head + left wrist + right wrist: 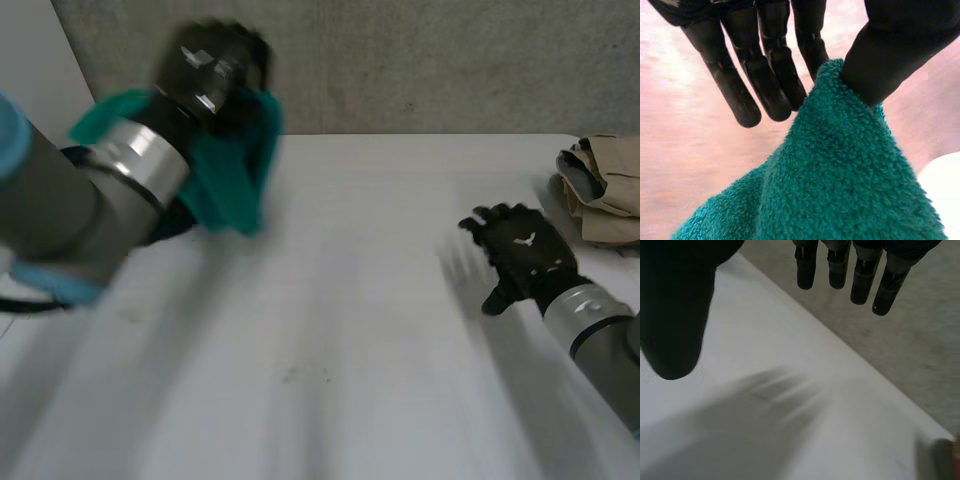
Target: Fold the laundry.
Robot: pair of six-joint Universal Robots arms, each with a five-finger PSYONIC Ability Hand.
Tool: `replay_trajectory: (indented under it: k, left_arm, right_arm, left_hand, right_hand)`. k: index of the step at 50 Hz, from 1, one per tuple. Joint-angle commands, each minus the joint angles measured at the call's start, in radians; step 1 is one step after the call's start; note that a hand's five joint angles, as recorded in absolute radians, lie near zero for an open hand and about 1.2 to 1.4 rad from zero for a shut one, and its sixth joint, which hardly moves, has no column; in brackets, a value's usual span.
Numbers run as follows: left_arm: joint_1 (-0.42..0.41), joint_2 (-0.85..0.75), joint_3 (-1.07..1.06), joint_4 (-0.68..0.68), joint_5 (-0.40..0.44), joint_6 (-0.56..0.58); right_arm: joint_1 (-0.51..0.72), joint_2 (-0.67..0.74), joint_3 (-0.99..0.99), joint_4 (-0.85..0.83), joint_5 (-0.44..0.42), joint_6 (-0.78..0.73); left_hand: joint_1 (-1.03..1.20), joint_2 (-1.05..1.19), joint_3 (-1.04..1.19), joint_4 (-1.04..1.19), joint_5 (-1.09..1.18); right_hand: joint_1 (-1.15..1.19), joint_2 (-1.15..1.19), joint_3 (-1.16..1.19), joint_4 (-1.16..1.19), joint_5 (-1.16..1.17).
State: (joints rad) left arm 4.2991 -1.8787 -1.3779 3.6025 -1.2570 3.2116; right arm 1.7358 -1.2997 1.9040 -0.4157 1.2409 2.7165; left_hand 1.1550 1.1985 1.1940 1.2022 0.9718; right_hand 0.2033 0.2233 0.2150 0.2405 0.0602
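Bench (350,330): white.
Teal towel (235,185): held above bench, far L side, hanging from L hand (215,70).
Tan garment (610,190): crumpled, bench's far R edge, near R hand (520,255), apart.
L hand: thumb & finger pinch towel's top.
R hand: fingers straight, spread, holding nothing.

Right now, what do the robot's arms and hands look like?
The left arm and right arm are thick grey tubes with a shiny silver ring at the wrist; the left shows light-blue caps. The left hand and right hand are black, with small pale marks on the back and long, round-tipped fingers.
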Motion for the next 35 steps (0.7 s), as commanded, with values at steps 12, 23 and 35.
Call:
replay_trajectory:
  k: [12,23,35]
  left_arm:
    - [-0.196,-0.071,-0.148,-0.179,-0.013,-0.041]
    - [0.014,0.001,-0.159,-0.194,-0.179,-0.032]
    - [-0.094,-0.109,-0.117,-0.283,-0.186,-0.032]
  right_arm:
    - [-0.059,-0.027,-0.112,0.021,0.032,0.137]
    - [0.053,-0.033,-0.238,0.287,-0.052,0.127]
    - [0.172,0.111,-0.413,0.419,-0.040,-0.007]
  left_hand:
    - [-0.927,-0.970,-0.966,-0.974,-0.918]
    - [-0.859,-0.903,-0.898,-0.907,-0.851]
    - [-0.777,-0.821,-0.816,-0.824,-0.768]
  right_hand:
    - [-0.029,-0.049,-0.040,-0.066,-0.060]
    - [-0.029,-0.049,-0.040,-0.066,-0.060]
    - [-0.029,-0.049,-0.040,-0.066,-0.060]
